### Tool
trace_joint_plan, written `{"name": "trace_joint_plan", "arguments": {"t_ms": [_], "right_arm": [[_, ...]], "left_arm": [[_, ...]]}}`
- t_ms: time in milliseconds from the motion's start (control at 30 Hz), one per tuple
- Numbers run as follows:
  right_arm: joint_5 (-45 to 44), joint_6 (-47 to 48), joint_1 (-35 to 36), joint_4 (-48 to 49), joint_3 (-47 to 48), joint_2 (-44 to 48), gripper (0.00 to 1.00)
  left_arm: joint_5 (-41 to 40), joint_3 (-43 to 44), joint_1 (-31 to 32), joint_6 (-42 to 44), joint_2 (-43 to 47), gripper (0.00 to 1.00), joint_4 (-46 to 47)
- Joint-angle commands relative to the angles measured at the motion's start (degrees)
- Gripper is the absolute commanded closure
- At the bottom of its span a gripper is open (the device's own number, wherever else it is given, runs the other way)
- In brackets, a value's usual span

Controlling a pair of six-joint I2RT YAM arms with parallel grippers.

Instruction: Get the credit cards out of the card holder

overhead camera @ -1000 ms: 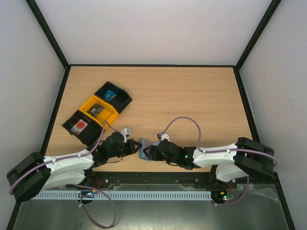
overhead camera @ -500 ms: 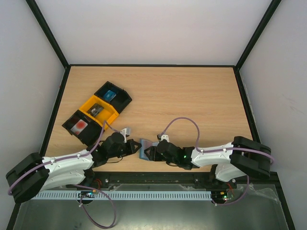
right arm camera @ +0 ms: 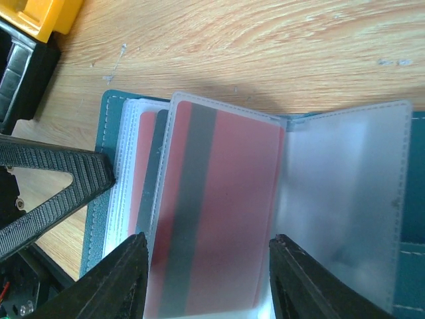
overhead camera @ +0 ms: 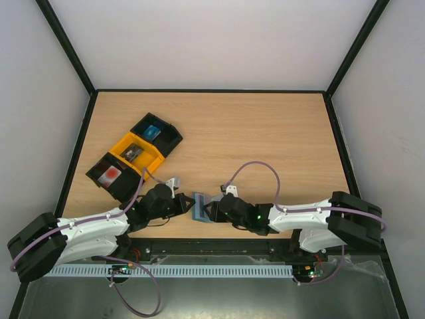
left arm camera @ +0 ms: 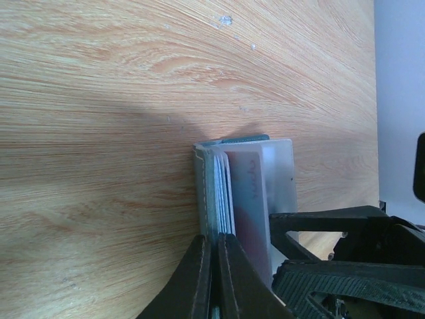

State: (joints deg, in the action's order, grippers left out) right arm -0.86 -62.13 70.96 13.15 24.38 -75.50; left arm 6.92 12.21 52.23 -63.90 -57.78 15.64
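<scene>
Card holder (overhead camera: 201, 207): open near the front edge of the table (overhead camera: 265, 133), between the two arms, its clear leaves fanned like pages.
Left fingers (left arm camera: 194, 282): narrow, pinched on the edge of the card holder's cover and first leaves. The grip looks meant to anchor the soft wallet while the other arm works.
Right fingers (right arm camera: 126, 286): wide, one on each side of a raised clear sleeve, apparently lined up on the card's long edges (whether they touch the plastic cannot be told).
Credit cards (right arm camera: 219, 212): a reddish one with a grey stripe fills the raised sleeve, and a second reddish edge with a dark stripe shows in the leaf behind. Neither is out yet.
Clear pocket (right arm camera: 345, 199): frosted, beside the raised sleeve, with nothing visible inside.
Trays (overhead camera: 136, 156): black and yellow, well apart at the far left.
Hard to make out: the sleeve's lower edge is cut off by the frame. The number of cards cannot be counted. From overhead the holder is only a small blue-grey patch.
</scene>
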Motion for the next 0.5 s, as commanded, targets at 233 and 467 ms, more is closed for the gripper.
{"name": "trace_joint_plan", "arguments": {"t_ms": [233, 467], "right_arm": [[-7.4, -1.6, 0.4, -10.3, -4.0, 9.1, 0.53], [-10.6, -3.8, 0.4, -17.8, -4.3, 18.1, 0.57]], "left_arm": [[-1.3, 1.4, 0.3, 0.2, 0.8, 0.97, -1.6], [-2.8, 1.9, 0.3, 0.9, 0.8, 0.97, -3.8]]}}
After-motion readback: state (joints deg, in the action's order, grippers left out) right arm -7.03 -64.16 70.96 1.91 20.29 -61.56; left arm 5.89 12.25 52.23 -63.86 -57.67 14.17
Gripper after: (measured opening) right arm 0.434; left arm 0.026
